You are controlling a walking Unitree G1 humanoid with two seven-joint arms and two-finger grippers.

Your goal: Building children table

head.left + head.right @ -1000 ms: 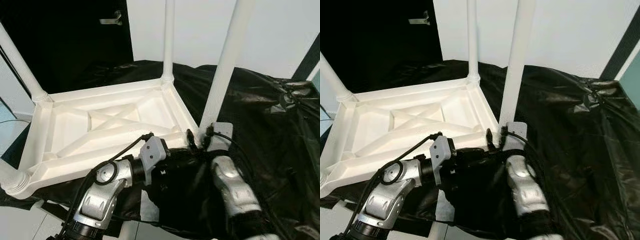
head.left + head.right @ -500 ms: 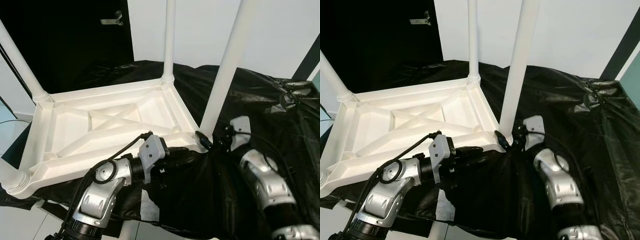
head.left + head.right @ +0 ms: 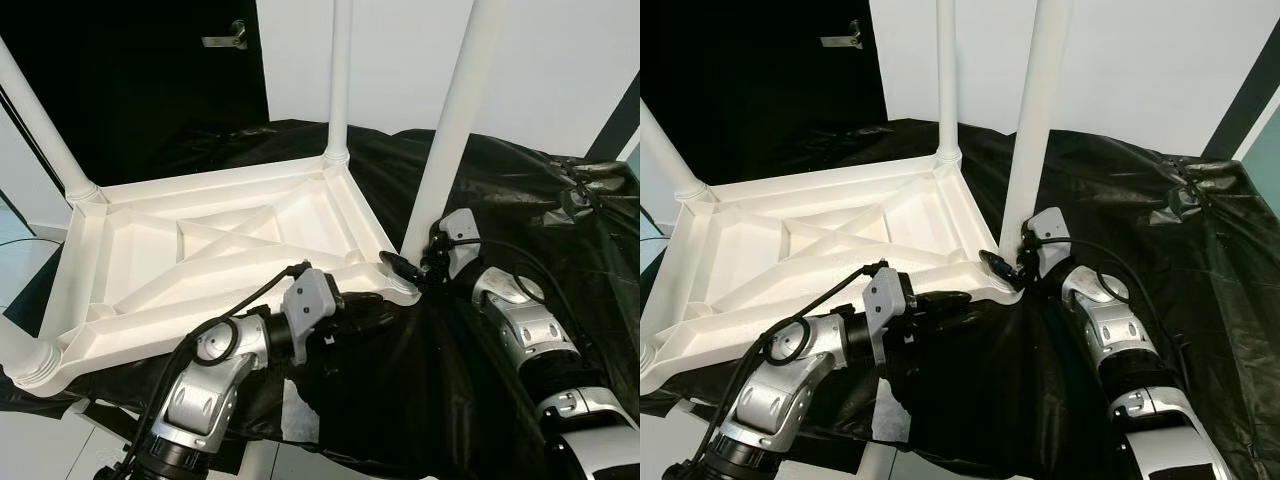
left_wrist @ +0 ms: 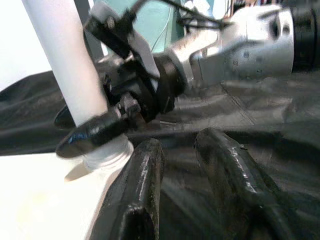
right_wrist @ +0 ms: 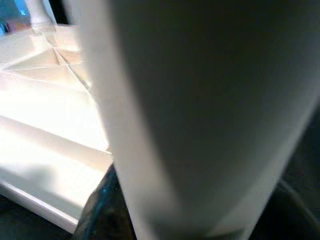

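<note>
A white children's table (image 3: 92, 262) lies upside down on a black plastic sheet (image 3: 520, 190), its legs pointing up. The near right leg (image 3: 452, 130) stands in its corner socket (image 3: 404, 280). My right gripper (image 3: 410, 266) is at the base of this leg, one black finger (image 4: 92, 134) lying across its front and the other behind it, pressed close. My left gripper (image 3: 370, 310) is held above the sheet beside the table's near edge, just short of that corner. Its two fingers (image 4: 145, 170) stand slightly apart with nothing between them.
Three more white legs rise from the other corners: far (image 3: 338, 80), left (image 3: 40, 130) and near left (image 3: 22, 362). A dark door with a metal handle (image 3: 222, 40) is behind, and a white wall (image 3: 560, 60) to the right. The sheet is crumpled at the right (image 3: 585, 180).
Half a second ago my right gripper had drawn back to the right of the leg; now it is back at the leg's base. My left arm has barely moved.
</note>
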